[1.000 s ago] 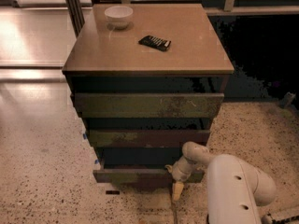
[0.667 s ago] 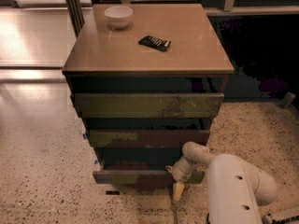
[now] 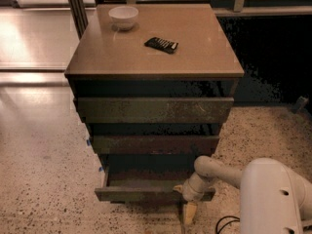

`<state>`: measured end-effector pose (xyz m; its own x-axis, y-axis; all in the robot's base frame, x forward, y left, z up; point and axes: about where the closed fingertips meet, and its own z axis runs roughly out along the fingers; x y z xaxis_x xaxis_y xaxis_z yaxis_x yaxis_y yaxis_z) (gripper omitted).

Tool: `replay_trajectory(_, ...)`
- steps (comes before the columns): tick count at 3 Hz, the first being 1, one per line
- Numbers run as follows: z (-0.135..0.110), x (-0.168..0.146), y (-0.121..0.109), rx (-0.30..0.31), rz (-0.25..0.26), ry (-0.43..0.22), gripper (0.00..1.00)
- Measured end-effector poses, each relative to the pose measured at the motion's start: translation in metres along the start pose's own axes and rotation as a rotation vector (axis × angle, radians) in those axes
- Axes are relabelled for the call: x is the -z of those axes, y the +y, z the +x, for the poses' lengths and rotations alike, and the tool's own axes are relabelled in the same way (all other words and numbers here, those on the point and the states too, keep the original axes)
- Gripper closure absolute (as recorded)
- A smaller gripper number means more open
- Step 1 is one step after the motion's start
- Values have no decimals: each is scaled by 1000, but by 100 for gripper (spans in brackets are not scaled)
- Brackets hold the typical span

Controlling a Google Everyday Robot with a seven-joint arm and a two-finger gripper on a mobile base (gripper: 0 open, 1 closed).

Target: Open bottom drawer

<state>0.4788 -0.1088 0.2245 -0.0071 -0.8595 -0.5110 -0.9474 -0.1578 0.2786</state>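
Note:
The bottom drawer (image 3: pixel 141 193) is the lowest of three dark olive-grey fronts in the cabinet. It stands pulled out toward me, its shallow dark brown inside (image 3: pixel 146 177) showing. The middle front (image 3: pixel 153 144) and the widest top front (image 3: pixel 153 109) sit above it. My gripper (image 3: pixel 187 199) is at the right end of the bottom drawer's front, at its lower edge, with a yellowish finger (image 3: pixel 189 212) pointing down below the front. My white arm (image 3: pixel 273 194) comes in from the lower right.
The cabinet's tan top (image 3: pixel 195 57) holds a white bowl (image 3: pixel 123 17) and a dark flat object (image 3: pixel 161 44). Speckled floor (image 3: pixel 44 189) lies on the left and right of the cabinet. Dark space lies behind on the right.

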Motion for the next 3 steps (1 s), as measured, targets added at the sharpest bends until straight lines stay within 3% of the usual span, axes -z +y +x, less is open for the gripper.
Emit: replay_trajectory(3,-3,6,-19,24,15,18,0)
